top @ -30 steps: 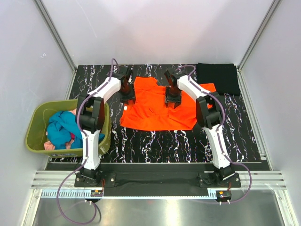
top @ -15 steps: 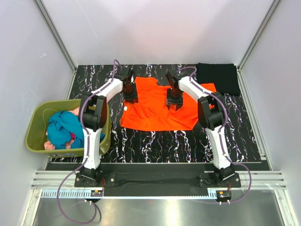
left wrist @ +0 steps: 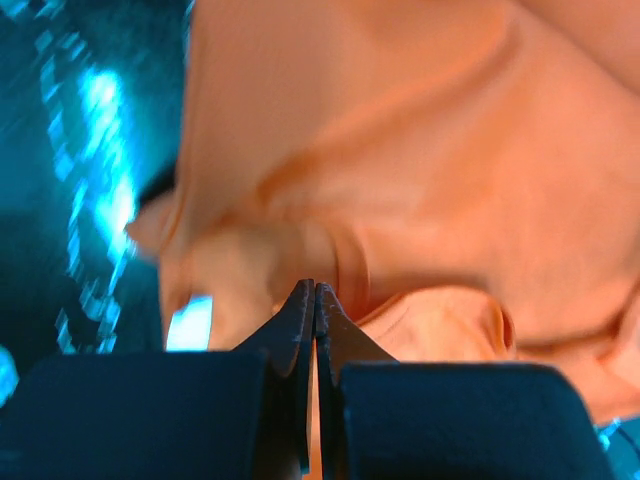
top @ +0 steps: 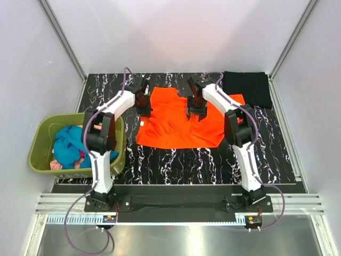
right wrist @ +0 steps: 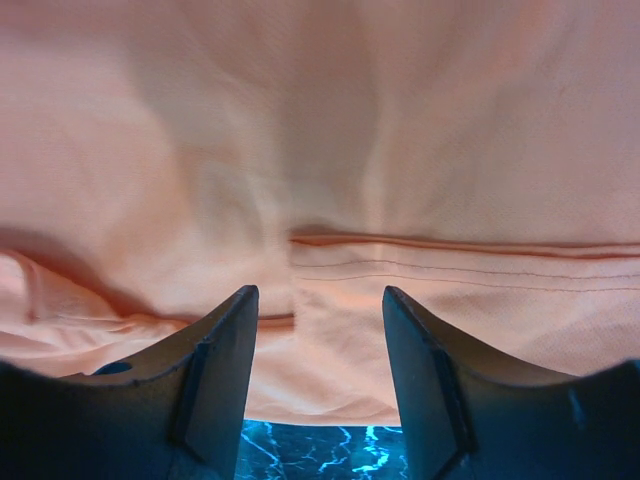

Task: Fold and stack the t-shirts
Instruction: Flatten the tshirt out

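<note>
a: what changes in the last second?
b: the left gripper shuts and the right one opens a little, both nearly in place. the left gripper [left wrist: 314, 290] is clamped at the left edge of the orange t-shirt [top: 178, 128], cloth puckered at its tips. the right gripper [right wrist: 320, 300] hangs over the shirt, jaws apart, holding nothing.
a: meaning?
b: only 1 side looks caught. the shirt lies spread mid-table, unfolded; 1 black t-shirt [top: 246, 88] lies folded at the far right corner.

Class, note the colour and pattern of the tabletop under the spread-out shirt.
The tabletop is black with white marble-like veining, clearest in the top external view.
</note>
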`<state>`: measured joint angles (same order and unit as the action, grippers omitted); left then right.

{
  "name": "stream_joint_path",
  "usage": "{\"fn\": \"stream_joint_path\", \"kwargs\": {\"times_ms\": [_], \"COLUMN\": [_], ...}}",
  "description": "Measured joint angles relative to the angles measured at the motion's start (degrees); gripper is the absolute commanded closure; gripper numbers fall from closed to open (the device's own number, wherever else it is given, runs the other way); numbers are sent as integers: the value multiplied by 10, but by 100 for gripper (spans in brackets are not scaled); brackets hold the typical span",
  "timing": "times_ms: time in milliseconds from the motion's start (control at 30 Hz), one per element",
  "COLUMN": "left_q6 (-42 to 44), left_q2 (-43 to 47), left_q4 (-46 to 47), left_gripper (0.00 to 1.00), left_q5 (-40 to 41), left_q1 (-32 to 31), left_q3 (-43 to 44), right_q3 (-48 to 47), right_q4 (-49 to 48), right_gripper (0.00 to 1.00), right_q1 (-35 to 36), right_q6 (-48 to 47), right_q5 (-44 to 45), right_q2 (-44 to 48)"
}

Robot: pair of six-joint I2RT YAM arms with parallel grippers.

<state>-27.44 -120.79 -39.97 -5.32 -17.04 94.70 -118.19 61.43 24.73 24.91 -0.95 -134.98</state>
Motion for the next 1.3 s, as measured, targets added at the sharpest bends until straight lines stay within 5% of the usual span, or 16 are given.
{"fn": "stream_joint_path", "kwargs": {"times_ms": [467,733,1033,1300], "left_q6": [-11,-14,-14,-13], "left_q2": [135,183,240,242], "left_q4": [-8,-16,-15,-10], "left_gripper": [100,100,100,100], "left_q5": [3,4,4,4], "left_q1": [-36,-49,-50,-50], "left_q3": [-64,-115,-169,-182], "right_q3": [-24,-23,-31,-82], "right_q4": [15,14,17,37], "right_gripper": [51,70,47,60], "right_q1": [8,8,9,26], "right_q6": [19,17,14,15], "right_q5": [19,40,49,89], "right_q2": [-24,-36,-39,-50]}}
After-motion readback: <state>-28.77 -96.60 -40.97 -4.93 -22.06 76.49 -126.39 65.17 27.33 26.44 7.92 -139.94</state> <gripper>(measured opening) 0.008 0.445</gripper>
